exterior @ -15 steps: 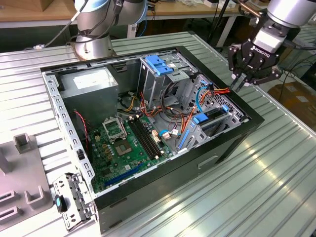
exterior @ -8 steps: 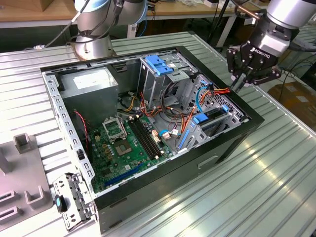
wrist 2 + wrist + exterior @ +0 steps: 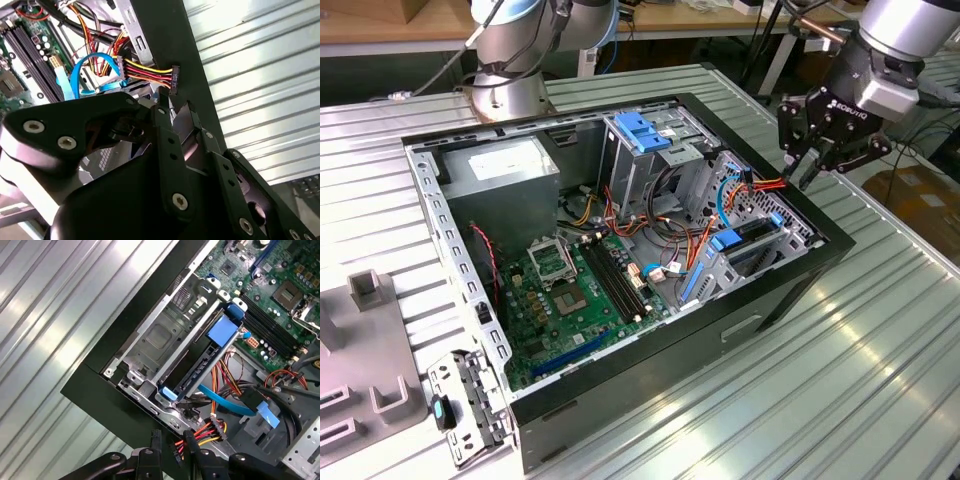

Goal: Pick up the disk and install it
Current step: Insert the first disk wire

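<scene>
Black disk (image 3: 752, 235) with blue rails, sitting slotted in the grey cage (image 3: 160, 337)
Gripper (image 3: 807, 178) hangs over the case (image 3: 115, 390) rim right by that cage, fingers (image 3: 155, 440) a bit apart, nothing between them, red and yellow cables (image 3: 145, 70) just underneath.
</scene>
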`<state>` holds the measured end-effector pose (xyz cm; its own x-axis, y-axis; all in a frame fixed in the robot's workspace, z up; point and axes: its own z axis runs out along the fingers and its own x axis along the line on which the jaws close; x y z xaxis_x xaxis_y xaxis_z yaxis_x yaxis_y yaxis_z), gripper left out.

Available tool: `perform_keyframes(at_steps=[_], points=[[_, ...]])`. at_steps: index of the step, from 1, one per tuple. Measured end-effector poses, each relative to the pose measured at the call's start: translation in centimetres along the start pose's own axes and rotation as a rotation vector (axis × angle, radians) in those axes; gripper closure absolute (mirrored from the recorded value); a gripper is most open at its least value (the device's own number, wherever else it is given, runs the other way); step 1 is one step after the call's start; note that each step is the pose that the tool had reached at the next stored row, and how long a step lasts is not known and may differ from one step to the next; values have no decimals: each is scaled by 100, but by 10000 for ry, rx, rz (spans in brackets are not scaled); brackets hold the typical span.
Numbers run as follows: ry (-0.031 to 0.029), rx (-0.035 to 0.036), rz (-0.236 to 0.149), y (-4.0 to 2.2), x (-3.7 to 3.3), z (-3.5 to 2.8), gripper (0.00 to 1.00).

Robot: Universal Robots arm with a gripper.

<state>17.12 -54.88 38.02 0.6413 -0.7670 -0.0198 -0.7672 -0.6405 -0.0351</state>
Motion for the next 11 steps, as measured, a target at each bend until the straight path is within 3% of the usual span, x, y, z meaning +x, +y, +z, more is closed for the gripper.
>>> perform_keyframes(at_steps=[3, 7, 11], points=[[-29, -15, -806, -8, 2, 20, 69], [-36, -19, -982, -63, -14, 32, 69], [-57, -31, -1601, -75, -20, 55, 69]])
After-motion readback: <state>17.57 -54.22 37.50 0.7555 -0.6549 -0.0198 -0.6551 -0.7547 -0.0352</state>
